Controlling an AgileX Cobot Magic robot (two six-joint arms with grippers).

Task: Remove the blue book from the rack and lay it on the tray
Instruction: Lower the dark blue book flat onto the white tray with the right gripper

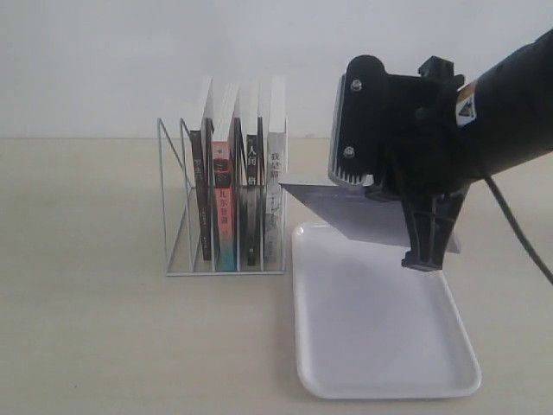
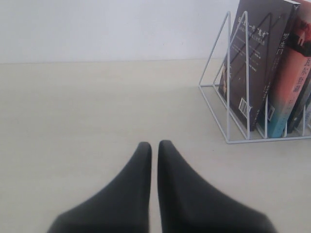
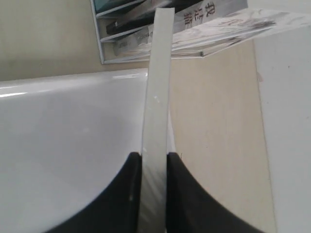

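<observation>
The right gripper (image 1: 423,258) pinches the blue book (image 1: 346,212) between its jaws, above the tray (image 1: 380,346) end nearest the table's far edge, beside the rack (image 1: 223,272). The left gripper (image 2: 154,148) is closed, empty.

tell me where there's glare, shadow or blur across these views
Exterior view: soft, even light, no hard shadow on the tray under the blue book. Left wrist view: the left claw is soft-edged up close, the rack sharper. Right wrist view: a glare streak on the tray, and the right claw and the book's edge look blurred.
</observation>
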